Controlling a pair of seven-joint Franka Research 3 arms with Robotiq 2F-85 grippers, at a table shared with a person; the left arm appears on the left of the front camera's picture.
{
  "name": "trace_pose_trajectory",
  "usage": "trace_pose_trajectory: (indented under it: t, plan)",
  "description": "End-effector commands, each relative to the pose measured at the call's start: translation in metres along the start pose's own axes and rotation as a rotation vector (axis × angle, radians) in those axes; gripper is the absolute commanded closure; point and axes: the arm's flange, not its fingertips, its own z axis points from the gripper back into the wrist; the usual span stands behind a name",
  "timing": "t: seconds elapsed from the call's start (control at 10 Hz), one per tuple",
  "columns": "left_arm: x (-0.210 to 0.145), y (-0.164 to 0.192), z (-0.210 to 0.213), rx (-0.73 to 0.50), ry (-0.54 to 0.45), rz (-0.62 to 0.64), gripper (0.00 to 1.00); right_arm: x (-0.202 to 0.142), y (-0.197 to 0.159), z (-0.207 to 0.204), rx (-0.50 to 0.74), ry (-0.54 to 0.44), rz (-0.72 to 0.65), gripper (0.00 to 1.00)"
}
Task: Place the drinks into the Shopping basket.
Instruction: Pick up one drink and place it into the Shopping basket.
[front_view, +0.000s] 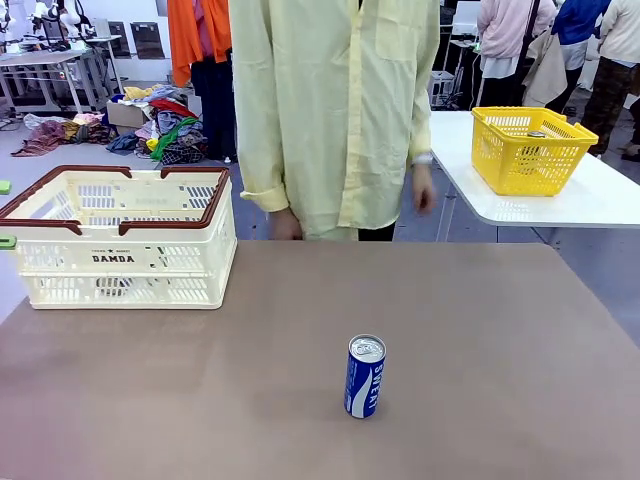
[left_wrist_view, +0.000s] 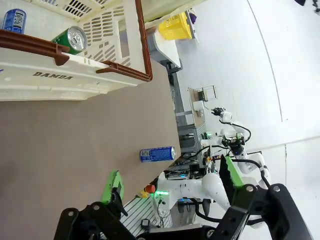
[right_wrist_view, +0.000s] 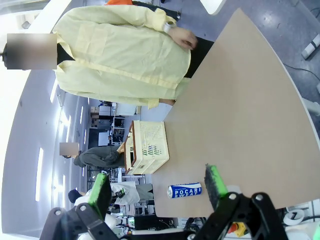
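1. In the front view a blue drink can (front_view: 365, 376) is seen standing upright on the brown worktop (front_view: 480, 330), in the lower middle of the frame.
2. The Shopping basket (front_view: 120, 262) is set at the left of the frame, on the far left part of the worktop and well apart from that can. "DAMDA" can be read on its near wall.
3. In the left wrist view (rolled sideways) the Shopping basket (left_wrist_view: 95, 75) is found at the upper left. A green can (left_wrist_view: 72, 39) and a second blue can (left_wrist_view: 14, 20) are seen inside it.
4. The left jaws are released and spread wide at the bottom of the left wrist view. Nothing is held between the green pads (left_wrist_view: 112, 186). The blue drink can (left_wrist_view: 157, 154) is seen beyond them on the worktop, untouched.
5. The right jaws are likewise released, their green pads (right_wrist_view: 215, 180) set wide apart at the bottom of the right wrist view. The blue drink can (right_wrist_view: 185, 190) appears between them in the frame but lies farther off on the worktop.
6. A person in a pale yellow shirt (front_view: 335, 110) is seen at the worktop's far edge, in the upper middle of the front view, with one hand (front_view: 424, 188) hanging down.
7. A yellow mesh basket (front_view: 530, 148) is placed on a white table (front_view: 600, 200) at the upper right.
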Motion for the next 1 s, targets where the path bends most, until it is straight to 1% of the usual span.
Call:
trace_pose_trajectory:
  t: [0.0, 0.4, 0.5, 0.6, 0.7, 0.8, 0.9]
  plan:
    - [-0.004, 0.0, 0.001, -0.003, 0.003, 0.001, 0.0, 0.0, 0.001, 0.003, 0.02, -0.014, 0.025, 0.0]
    - [0.0, 0.0, 0.0, 0.0, 0.0, 0.0, 0.0, 0.0, 0.001, 0.003, 0.02, -0.014, 0.025, 0.0]
    - [-0.02, -0.043, -0.029, 0.101, 0.064, 0.048, 0.0, 0.0, 0.001, 0.003, 0.02, -0.014, 0.025, 0.0]
    - [-0.051, -0.093, -0.073, 0.262, 0.139, -0.029, 0.0, 0.0, 0.001, 0.003, 0.02, -0.014, 0.025, 0.0]
    - [-0.079, -0.134, -0.126, 0.387, 0.225, -0.093, 0.0, 0.0, 0.001, 0.003, 0.02, -0.014, 0.025, 0.0]
    - [-0.093, -0.155, -0.173, 0.5, 0.297, -0.088, 0.0, 0.0, 0.001, 0.003, 0.02, -0.014, 0.025, 0.0]
    - [-0.103, -0.169, -0.218, 0.59, 0.294, -0.082, 0.0, 0.0, 0.001, 0.003, 0.02, -0.014, 0.025, 0.0]
